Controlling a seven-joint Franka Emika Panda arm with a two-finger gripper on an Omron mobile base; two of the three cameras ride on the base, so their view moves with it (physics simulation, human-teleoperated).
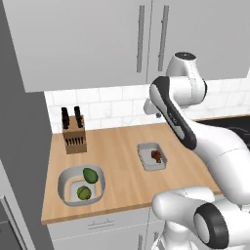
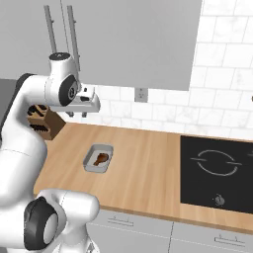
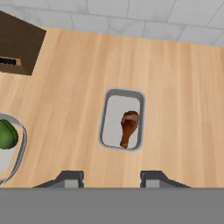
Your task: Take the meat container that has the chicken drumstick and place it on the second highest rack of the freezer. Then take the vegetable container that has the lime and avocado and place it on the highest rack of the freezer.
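Gripper (image 3: pixel 112 178) hovers open and empty above meat container (image 3: pixel 122 125) with chicken drumstick (image 3: pixel 128 127) (step one): next, descend, grip the rim.

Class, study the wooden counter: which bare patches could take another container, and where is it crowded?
The widest bare wood lies between the meat container and the cooktop. A narrower strip separates that tray from the vegetable container. The counter's left end is crowded: the knife block stands just behind the vegetable container.
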